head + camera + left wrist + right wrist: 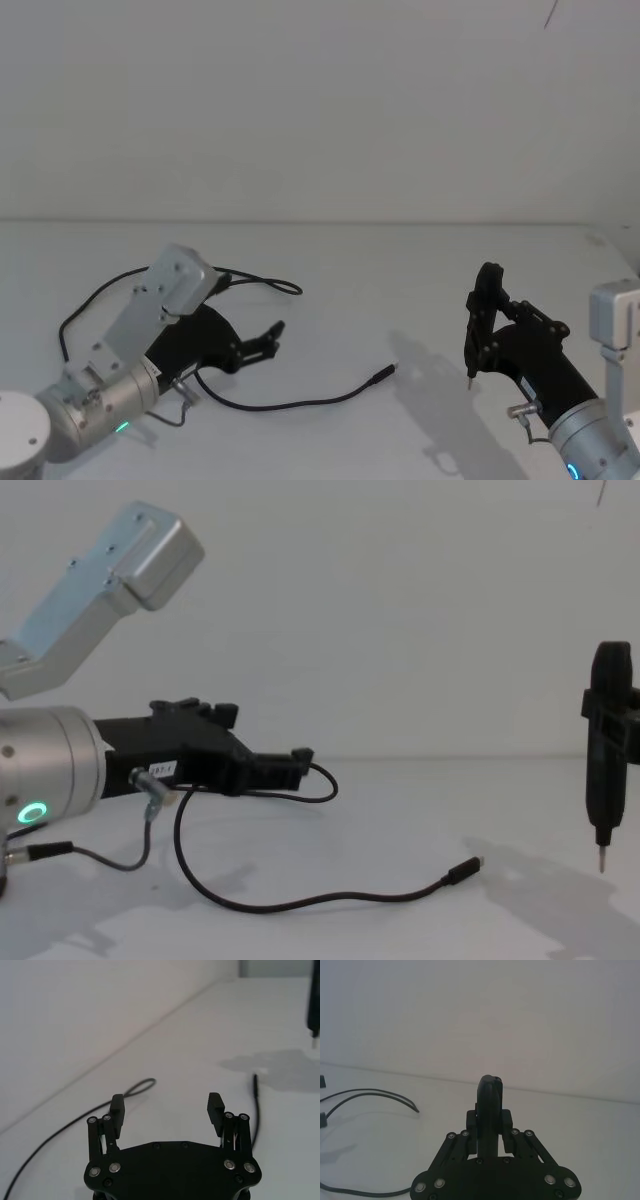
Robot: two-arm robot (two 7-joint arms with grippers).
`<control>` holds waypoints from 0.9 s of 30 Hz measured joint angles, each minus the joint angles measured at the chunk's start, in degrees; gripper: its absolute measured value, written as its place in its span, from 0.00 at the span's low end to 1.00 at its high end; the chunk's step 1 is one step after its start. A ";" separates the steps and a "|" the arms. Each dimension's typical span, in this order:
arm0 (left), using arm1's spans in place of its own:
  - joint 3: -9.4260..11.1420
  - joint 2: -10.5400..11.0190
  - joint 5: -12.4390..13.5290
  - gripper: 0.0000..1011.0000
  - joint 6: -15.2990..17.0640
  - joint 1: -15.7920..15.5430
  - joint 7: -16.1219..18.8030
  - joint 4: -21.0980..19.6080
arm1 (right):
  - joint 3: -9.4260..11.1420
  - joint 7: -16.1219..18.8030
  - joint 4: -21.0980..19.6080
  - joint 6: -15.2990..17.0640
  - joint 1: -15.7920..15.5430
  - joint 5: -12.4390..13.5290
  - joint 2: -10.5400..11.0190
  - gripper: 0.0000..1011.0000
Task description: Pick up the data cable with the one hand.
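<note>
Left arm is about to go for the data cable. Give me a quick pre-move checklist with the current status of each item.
1. Jaws open: ok; the left gripper is spread wide, low over the table.
2. Cable between the jaws: not ok; the gap shows bare table, with the data cable looping off one side and its plug strand off the other.
3. Plug free: ok; the plug lies loose on the table, apart from both grippers.
4. Cable clear of the left arm: cannot tell; in the chest view it passes under the gripper body.
5. Other arm clear: ok; the right gripper is shut on the pen-shaped tool, upright, off to the right.
</note>
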 joint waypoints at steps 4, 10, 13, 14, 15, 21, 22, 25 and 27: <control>0.66 1.23 -0.55 0.99 1.84 -1.13 -3.67 -0.13 | 0.00 0.00 0.00 0.00 0.00 0.00 0.00 0.28; 2.41 2.99 -1.15 0.99 4.70 -3.84 -9.82 0.30 | 0.00 0.00 0.00 0.00 0.00 0.00 0.00 0.28; 3.65 3.58 -1.32 0.99 6.03 -5.62 -13.08 1.10 | 0.00 0.00 0.00 0.00 0.00 0.00 0.00 0.28; 3.96 3.67 -1.34 0.99 6.33 -6.04 -13.81 1.32 | 0.00 0.00 0.00 0.00 0.00 0.00 0.00 0.28; 4.56 3.79 -1.34 0.99 6.92 -6.89 -15.21 1.78 | 0.00 0.00 0.00 0.00 0.00 0.00 0.00 0.28; 6.86 3.83 -1.33 0.99 8.62 -9.91 -19.67 3.83 | 0.00 0.00 0.00 0.00 0.00 0.00 0.00 0.28; 6.86 3.83 -1.33 0.99 8.62 -9.91 -19.67 3.83 | 0.00 0.00 0.00 0.00 0.00 0.00 0.00 0.28; 7.91 3.62 -1.33 0.99 9.27 -11.31 -21.41 4.86 | 0.00 0.00 0.00 0.00 0.00 0.00 0.00 0.28; 8.33 3.52 -1.33 0.99 9.55 -11.81 -22.02 5.22 | 0.00 0.00 0.00 0.00 0.00 0.00 0.00 0.28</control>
